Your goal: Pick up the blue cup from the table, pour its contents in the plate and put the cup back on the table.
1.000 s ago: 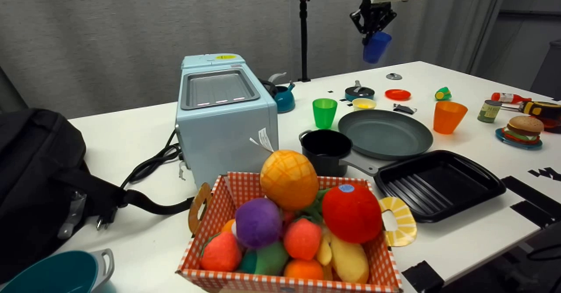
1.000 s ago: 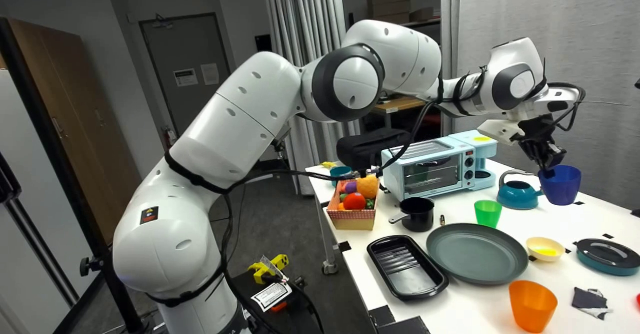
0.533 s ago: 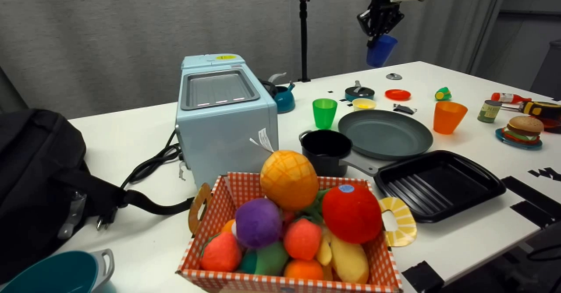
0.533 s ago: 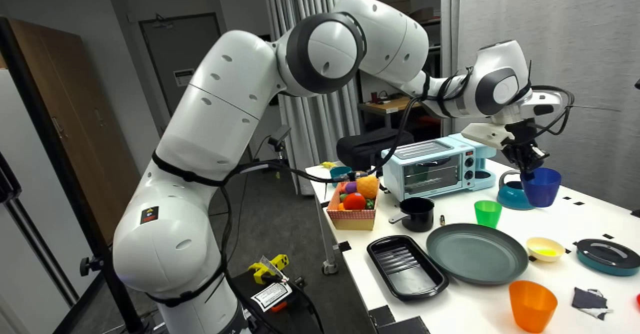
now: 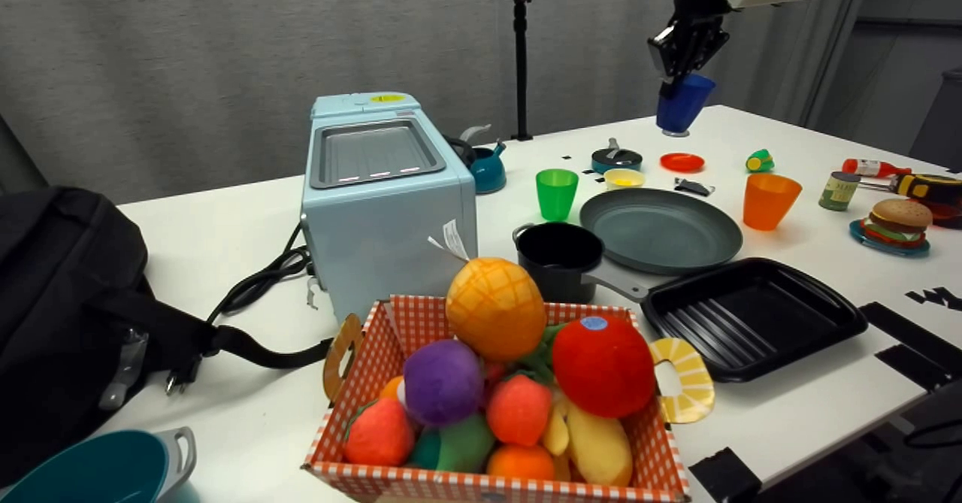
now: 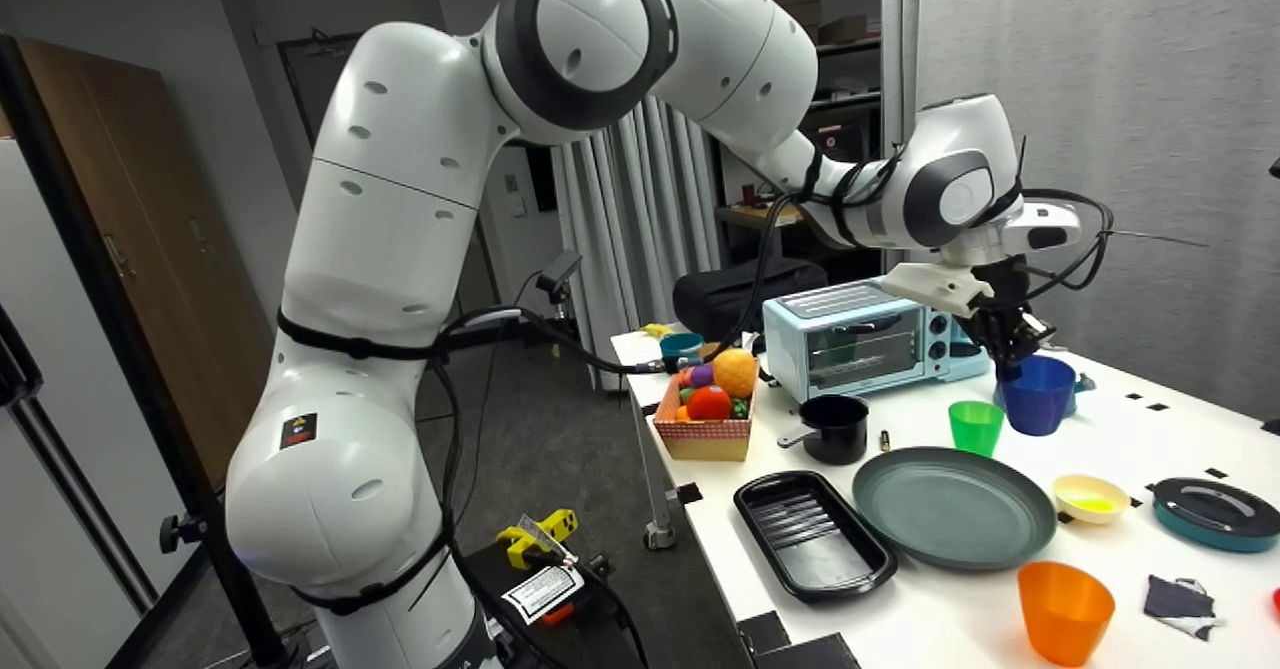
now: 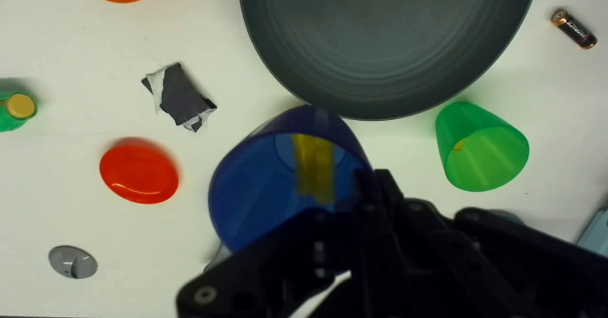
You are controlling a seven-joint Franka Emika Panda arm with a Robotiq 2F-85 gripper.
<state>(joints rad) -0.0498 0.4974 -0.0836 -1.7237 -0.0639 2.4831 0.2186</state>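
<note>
- In an exterior view, my hand (image 5: 670, 86) grips the blue cup (image 5: 687, 104) by the wall near its rim: a smooth, tapered plastic tumbler, held above the far part of the counter (image 5: 819, 255), towards its far corner. Its long axis leans, mouth up and right, base down and left. The toy burger (image 5: 896, 225) shows only here.
- In an exterior view, I get the long run of my arm (image 6: 385, 169), glossy white links strapped with black cable. From here the cup looks nearly upright, mouth up, covering most of the teal kettle (image 6: 1076, 389). The shallow matte grey plate (image 6: 955, 509) sits just beside the ridged black tray (image 6: 815, 539), which lies along the counter's left edge.
- In the wrist view alone I can look into the cup, where the yellow contents (image 7: 313, 166) lie blurred. Its base points towards the plate, its mouth back towards my camera.
</note>
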